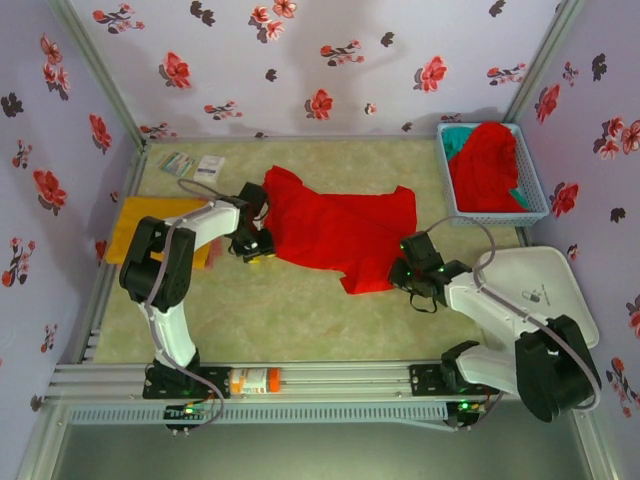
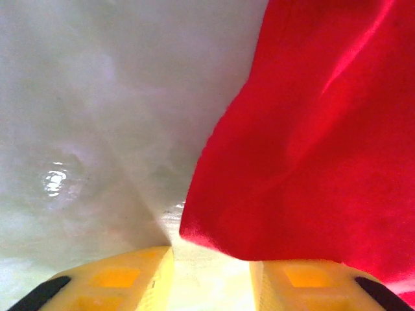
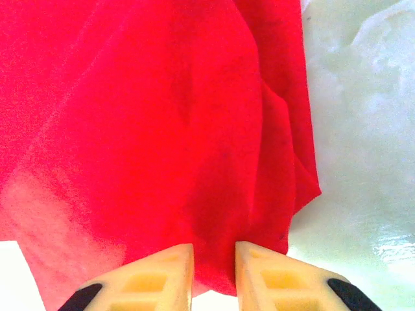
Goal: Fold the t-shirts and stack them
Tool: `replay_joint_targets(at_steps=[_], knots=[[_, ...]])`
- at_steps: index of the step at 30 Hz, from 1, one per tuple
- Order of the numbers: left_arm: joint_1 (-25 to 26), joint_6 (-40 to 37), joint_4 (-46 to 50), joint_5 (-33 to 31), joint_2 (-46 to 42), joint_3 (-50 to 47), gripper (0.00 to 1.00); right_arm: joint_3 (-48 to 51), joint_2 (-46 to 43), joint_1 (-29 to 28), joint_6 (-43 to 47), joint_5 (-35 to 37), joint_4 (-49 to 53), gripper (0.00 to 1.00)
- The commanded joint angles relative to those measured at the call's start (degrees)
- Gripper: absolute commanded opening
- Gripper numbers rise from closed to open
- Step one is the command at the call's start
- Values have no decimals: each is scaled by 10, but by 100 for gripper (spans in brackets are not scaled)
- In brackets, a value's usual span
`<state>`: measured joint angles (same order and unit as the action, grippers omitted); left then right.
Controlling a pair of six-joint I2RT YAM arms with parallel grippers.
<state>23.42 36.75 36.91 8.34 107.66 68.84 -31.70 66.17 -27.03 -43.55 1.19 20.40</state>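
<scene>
A bright red t-shirt [image 1: 340, 225] lies spread and rumpled on the cream mat mid-table. My left gripper [image 1: 255, 245] sits at its left edge, open; in the left wrist view the shirt's edge [image 2: 311, 149] drapes over the right fingertip while the gap of the gripper [image 2: 212, 256] stays mostly bare. My right gripper [image 1: 405, 270] is at the shirt's near-right corner, and in the right wrist view the gripper [image 3: 214, 256] is closing on a bunched fold of the red t-shirt [image 3: 162, 129]. An orange-yellow t-shirt [image 1: 140, 225] lies flat at the left, partly under the left arm.
A blue mesh basket [image 1: 533, 200] at the back right holds another red shirt [image 1: 485, 165] and a teal one [image 1: 458, 137]. A white board [image 1: 545, 280] lies on the right. Two small packets [image 1: 195, 165] sit at the back left. Flowered walls close in three sides.
</scene>
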Motion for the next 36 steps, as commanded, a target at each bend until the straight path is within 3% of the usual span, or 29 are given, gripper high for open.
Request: replay_joint_targets(at_steps=[1, 7, 15, 23, 28, 33, 36], knots=[[-5, -10, -260, 14, 32, 25, 40, -5, -12, -1, 6, 21, 9, 17], [-7, -9, -261, 22, 14, 15, 43, -8, -7, -1, 9, 23, 8, 0], [-11, -8, -233, 43, -31, -2, 48, -12, -5, -1, 11, 24, 11, 0], [-16, -17, -217, 39, -8, 16, 47, -14, 6, -1, 14, 20, 5, 0], [-16, -17, -219, 39, 1, 20, 36, -22, 2, 0, 21, 25, 15, 0], [-19, -33, -182, 39, -14, 21, 12, -49, 1, 9, 41, 33, 51, 0], [-26, -53, -125, 39, -49, 19, 3, -70, -8, 25, 56, 35, 78, 0]])
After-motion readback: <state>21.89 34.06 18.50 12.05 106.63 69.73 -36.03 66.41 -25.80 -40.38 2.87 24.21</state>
